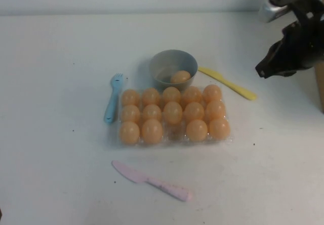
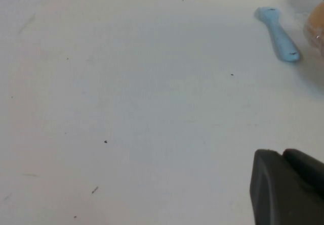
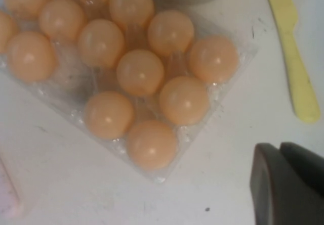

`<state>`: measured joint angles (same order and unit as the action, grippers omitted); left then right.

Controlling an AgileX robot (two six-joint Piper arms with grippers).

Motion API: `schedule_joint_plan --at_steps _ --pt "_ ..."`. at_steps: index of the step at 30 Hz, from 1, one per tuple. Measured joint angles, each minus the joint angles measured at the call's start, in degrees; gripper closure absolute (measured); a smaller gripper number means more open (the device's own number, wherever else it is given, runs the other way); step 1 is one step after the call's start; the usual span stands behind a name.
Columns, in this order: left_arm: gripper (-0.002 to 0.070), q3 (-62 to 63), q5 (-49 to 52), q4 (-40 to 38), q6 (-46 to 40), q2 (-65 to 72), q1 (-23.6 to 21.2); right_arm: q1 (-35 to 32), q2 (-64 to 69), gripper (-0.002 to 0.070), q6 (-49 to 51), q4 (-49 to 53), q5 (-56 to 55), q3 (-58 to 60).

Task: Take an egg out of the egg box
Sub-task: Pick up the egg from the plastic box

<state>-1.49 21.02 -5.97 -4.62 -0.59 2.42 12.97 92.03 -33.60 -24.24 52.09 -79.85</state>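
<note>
The clear egg box [image 1: 174, 135] lies mid-table, filled with pale-orange eggs [image 1: 172, 112] except for one bare cup in its front row. Another egg [image 1: 180, 77] rests in the round grey bowl [image 1: 164, 63] just behind the box. My right gripper [image 1: 262, 71] hangs shut and holding nothing, up at the far right, well away from the box. Its wrist view looks down on the egg box [image 3: 238, 65], the eggs [image 3: 139, 72] and its own closed fingertips [image 3: 281, 156]. My left gripper [image 2: 281, 156] is out of the high view; its wrist view shows it shut over bare table.
A blue fork [image 1: 112, 98] lies left of the box, also seen from the left wrist as the fork [image 2: 278, 35]. A yellow knife [image 1: 228, 83] lies right of the bowl. A pink knife [image 1: 152, 180] lies in front. A brown object [image 1: 320, 88] stands at the right edge.
</note>
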Motion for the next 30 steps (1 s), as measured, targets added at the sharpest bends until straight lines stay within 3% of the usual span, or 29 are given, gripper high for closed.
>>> schedule_joint_plan --at_steps 4,10,12,18,30 --pt "0.0678 0.0 0.0 0.0 0.0 0.0 0.0 2.7 7.2 0.0619 7.8 7.6 4.8 -7.9" --pt "0.0678 0.0 0.0 0.0 0.0 0.0 0.0 6.2 15.3 0.0344 14.9 10.4 7.8 -16.2" --pt "0.0678 0.0 0.0 0.0 0.0 0.0 0.0 7.7 17.8 0.0305 16.7 11.8 8.5 -18.4" --pt "0.0678 0.0 0.0 0.0 0.0 0.0 0.0 11.8 26.2 0.0293 24.1 18.0 14.8 -26.9" --pt "0.0678 0.0 0.4 0.0 0.0 0.0 0.0 12.5 31.9 0.0251 28.8 17.4 18.2 -33.3"
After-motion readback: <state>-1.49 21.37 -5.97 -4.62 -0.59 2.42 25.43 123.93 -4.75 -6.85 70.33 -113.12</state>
